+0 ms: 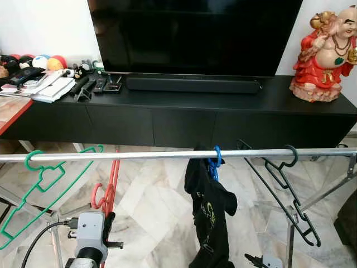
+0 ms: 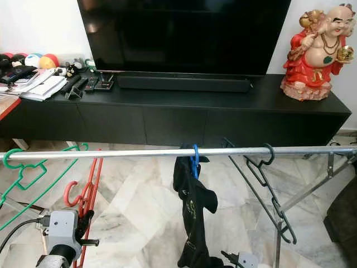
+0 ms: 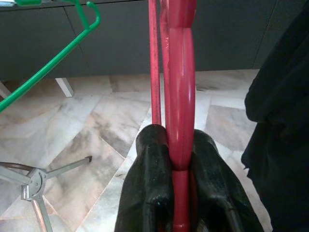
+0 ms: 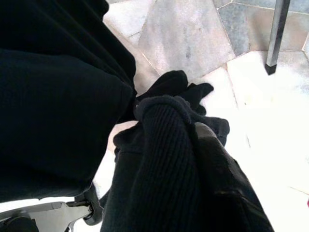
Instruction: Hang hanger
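A red hanger (image 1: 109, 192) stands upright below the silver rail (image 1: 167, 154), its hook curling to the left. My left gripper (image 3: 178, 142) is shut on the hanger's red bar (image 3: 179, 96), just beneath the rail's left half. A black garment (image 1: 209, 206) hangs from a blue hanger (image 1: 216, 158) at mid rail. My right gripper (image 4: 186, 133) sits low at the garment's bottom end, with ribbed black cloth (image 4: 159, 159) caught between its fingers. A green hanger (image 1: 42, 170) hangs at the rail's left end and a black hanger (image 1: 281, 187) toward its right.
Behind the rail stands a long black TV console (image 1: 184, 120) with a television (image 1: 195, 33), a soundbar (image 1: 192, 84), remotes and papers (image 1: 53, 86), and a red statue (image 1: 323, 53). Rack legs (image 1: 293, 229) slant down over the marble floor (image 1: 150, 206).
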Available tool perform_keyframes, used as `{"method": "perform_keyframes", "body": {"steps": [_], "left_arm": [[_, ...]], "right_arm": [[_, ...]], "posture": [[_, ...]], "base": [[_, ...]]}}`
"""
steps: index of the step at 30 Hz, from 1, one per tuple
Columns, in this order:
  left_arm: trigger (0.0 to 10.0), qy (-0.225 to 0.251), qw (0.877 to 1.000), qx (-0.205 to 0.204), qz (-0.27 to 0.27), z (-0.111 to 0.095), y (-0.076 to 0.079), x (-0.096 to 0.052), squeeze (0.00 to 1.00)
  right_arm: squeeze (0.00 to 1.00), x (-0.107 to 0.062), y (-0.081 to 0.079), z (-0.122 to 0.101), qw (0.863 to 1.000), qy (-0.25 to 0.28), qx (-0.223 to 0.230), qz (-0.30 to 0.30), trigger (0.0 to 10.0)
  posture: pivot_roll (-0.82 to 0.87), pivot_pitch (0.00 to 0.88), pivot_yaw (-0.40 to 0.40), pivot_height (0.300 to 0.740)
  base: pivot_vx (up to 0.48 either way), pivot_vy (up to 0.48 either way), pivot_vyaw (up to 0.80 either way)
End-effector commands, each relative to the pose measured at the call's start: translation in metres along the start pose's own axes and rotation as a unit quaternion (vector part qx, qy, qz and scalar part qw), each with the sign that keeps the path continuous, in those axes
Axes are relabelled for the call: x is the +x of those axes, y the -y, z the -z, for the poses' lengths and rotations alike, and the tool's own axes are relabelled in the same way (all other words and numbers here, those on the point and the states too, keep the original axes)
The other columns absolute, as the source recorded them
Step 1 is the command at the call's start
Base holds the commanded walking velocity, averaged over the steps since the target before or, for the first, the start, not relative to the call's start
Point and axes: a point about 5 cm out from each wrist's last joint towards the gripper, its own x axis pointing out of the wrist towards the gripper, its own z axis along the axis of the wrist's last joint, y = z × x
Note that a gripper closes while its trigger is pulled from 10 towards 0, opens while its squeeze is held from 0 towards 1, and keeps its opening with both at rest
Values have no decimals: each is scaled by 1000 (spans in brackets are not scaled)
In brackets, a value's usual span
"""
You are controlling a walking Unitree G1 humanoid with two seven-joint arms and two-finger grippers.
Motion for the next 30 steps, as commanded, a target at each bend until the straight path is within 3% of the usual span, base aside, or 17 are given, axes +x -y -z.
{"method": "perform_keyframes", "body": {"steps": [1, 9, 30], "left_arm": [[10000, 8, 1000, 0, 0, -1, 1, 1, 0], [10000, 9, 1000, 0, -2, -2, 1, 1, 0], [10000, 9, 1000, -1, -5, -2, 1, 1, 0]], "right_arm": [[0, 0, 0, -2, 1000, 1, -2, 1, 10000], [0, 0, 0, -2, 1000, 0, -4, 1, 10000], [0, 0, 0, -2, 1000, -1, -9, 2, 10000]], "posture": [[56, 52, -11, 740], [56, 51, -9, 740], [57, 48, -13, 740]], "base": [[0, 0, 0], [0, 0, 0], [-286, 0, 0]]}}
